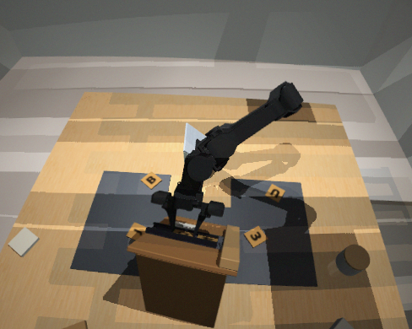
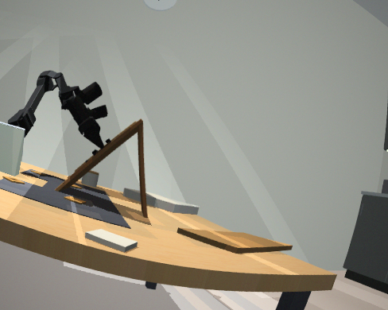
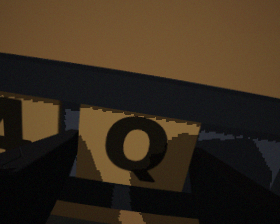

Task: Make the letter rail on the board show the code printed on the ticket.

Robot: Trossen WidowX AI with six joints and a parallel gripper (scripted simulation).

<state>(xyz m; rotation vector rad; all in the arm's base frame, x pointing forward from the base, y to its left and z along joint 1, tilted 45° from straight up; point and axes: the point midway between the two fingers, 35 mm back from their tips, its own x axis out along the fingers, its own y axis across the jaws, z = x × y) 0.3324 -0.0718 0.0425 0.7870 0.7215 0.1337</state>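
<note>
My gripper (image 1: 185,233) (image 2: 103,147) (image 3: 135,147) reaches down to the tilted wooden board (image 1: 176,254) (image 2: 120,137). It is shut on the Q tile (image 3: 93,130), one finger at each side, and the tile lies in the dark rail (image 3: 141,83). Another tile (image 3: 41,117) is in the rail left of Q, cut off by the view edge; it looks like A or 4. A narrow gap parts them. Loose on the mat are the B tile (image 1: 144,180), a U-like tile (image 1: 268,195), the 3 tile (image 1: 248,236) and a tile (image 1: 132,233) partly hidden by the board. No ticket print is readable.
A pale upright panel (image 1: 192,137) (image 2: 5,149) stands behind the arm. A round can (image 1: 353,263) is at the right, and a pale block (image 1: 24,241) (image 2: 111,239) at the left. A flat wooden board (image 2: 242,240) and grey blocks (image 2: 166,203) lie beyond the rail board.
</note>
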